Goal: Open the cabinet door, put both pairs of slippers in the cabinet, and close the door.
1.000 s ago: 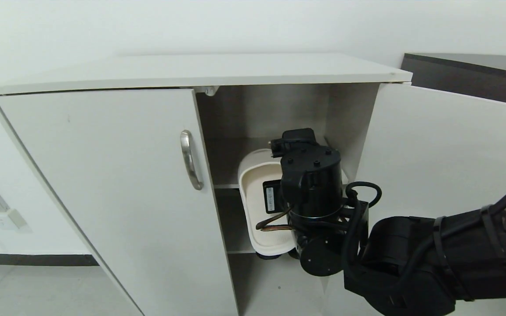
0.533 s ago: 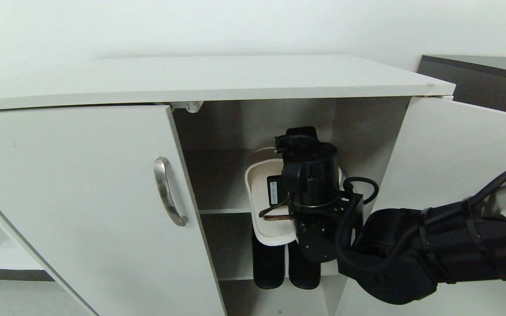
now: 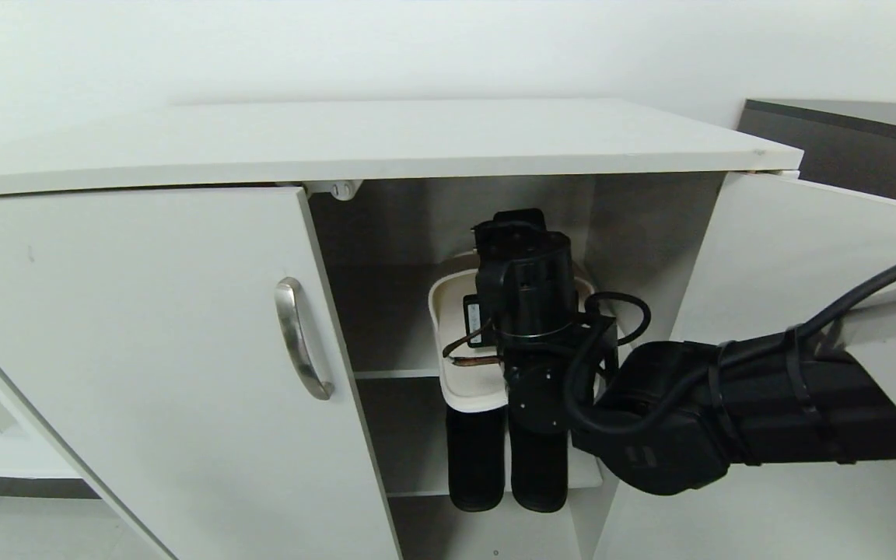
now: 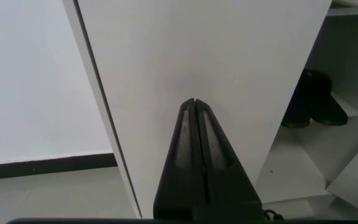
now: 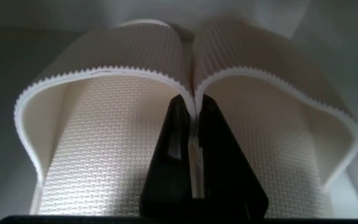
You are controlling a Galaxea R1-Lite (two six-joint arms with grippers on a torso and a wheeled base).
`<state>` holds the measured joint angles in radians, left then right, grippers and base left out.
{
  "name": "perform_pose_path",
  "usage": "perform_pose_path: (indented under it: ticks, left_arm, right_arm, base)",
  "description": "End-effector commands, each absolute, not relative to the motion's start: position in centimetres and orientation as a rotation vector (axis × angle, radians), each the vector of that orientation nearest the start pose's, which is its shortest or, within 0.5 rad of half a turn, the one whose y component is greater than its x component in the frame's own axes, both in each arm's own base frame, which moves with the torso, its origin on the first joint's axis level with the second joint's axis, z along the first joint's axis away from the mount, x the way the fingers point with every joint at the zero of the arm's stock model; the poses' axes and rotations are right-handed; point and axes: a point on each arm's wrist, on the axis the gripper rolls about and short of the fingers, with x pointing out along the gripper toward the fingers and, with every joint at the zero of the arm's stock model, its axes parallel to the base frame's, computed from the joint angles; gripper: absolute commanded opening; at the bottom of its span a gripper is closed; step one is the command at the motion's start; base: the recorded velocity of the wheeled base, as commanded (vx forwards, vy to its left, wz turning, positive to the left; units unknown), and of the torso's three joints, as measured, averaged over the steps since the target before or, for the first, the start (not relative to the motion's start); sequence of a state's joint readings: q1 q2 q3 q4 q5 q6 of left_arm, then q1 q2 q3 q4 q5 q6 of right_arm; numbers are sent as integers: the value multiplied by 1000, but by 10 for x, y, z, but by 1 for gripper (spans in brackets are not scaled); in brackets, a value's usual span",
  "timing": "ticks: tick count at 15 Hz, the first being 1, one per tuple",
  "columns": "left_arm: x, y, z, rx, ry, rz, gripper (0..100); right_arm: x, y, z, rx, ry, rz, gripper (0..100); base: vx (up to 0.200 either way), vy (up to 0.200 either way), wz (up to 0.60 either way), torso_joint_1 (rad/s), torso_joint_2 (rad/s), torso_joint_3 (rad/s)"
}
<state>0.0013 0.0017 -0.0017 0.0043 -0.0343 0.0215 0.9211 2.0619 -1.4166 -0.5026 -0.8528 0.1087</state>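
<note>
Head view: the cabinet (image 3: 386, 132) spans the frame. Its left door (image 3: 145, 350) is shut, with the metal handle (image 3: 300, 338) near its free edge. The right door (image 3: 775, 257) is swung wide toward the right of the frame. Between that free edge and the open door lies the only way in. My right arm (image 3: 728, 412) comes through it from the lower right, and its wrist takes up the right half of the gap. The white slippers (image 3: 452, 327) sit at centre frame, above the middle shelf (image 3: 397, 374). Their heels hang out past its front edge, and I cannot tell whether the soles rest on it. A strip of dark, free space separates them from the left door's edge. Directly below, the black slippers (image 3: 477, 459) lie side by side on the lower shelf, heels just over its lip.

Left wrist view: my left gripper (image 4: 194, 109) has its fingers pressed together on nothing. It faces the flat outer panel of the shut door, apart from it. The black slippers show beyond the door's edge.

Right wrist view: my right gripper (image 5: 194, 118) is clamped on the white slippers, pinching their two inner straps together. The toes point into the shadowed interior, and dark room lies around both outer rims
</note>
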Motion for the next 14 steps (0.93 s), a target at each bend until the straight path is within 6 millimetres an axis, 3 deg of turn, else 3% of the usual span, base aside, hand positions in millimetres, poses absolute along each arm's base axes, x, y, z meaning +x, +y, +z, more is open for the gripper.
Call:
perform_pose_path:
  ticks: [1, 6, 14]
  left_arm:
    - [-23, -1, 75, 21, 4, -32, 0]
    - [-23, -1, 75, 21, 4, -32, 0]
    - [-23, -1, 76, 20, 3, -32, 0]
  right_arm:
    - [280, 329, 207, 24, 96, 47, 0]
    - [291, 334, 218, 86, 127, 52, 0]
    - [305, 334, 208, 77, 139, 44, 0]
  base:
    - [0, 0, 0, 0, 0, 0]
    - [0, 0, 0, 0, 0, 0]
    - [0, 0, 0, 0, 0, 0]
